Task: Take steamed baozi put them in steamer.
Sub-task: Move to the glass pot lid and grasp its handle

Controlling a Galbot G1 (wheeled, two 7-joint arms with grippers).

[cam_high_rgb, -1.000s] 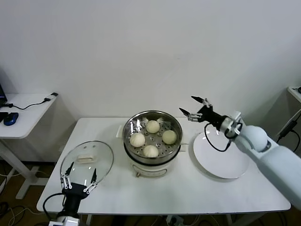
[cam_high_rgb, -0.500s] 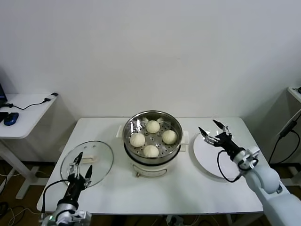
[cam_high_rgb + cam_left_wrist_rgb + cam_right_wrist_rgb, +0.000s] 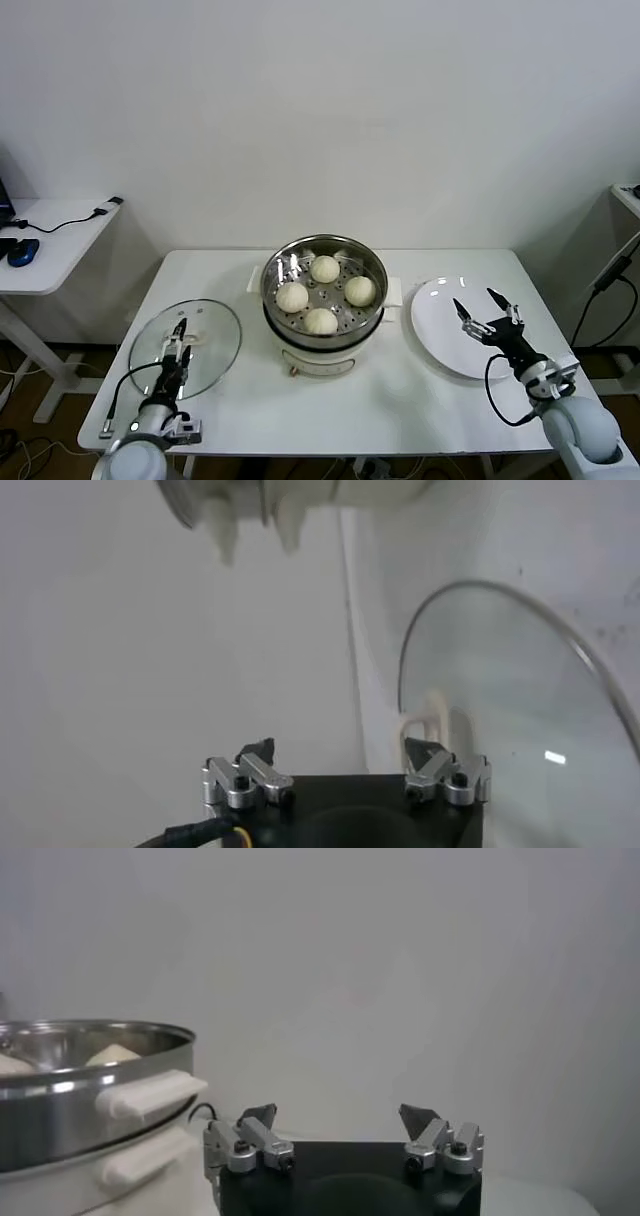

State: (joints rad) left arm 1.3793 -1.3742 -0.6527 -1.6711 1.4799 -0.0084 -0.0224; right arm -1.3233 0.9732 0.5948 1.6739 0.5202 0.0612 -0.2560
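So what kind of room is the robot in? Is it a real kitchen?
Probably a lab or office set up for cooking practice, not a real kitchen. The steamer sits on a plain white table against a bare wall, and a side desk holds a computer mouse and cables.

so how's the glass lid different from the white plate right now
The glass lid is see-through with a white handle on top; the white plate is opaque and plain. The lid lies to the robot's left of the steamer, the plate to its right. The left gripper is over the lid, while the right gripper, open, is over the plate. Both are round, lie flat on the table and hold no steamed baozi.
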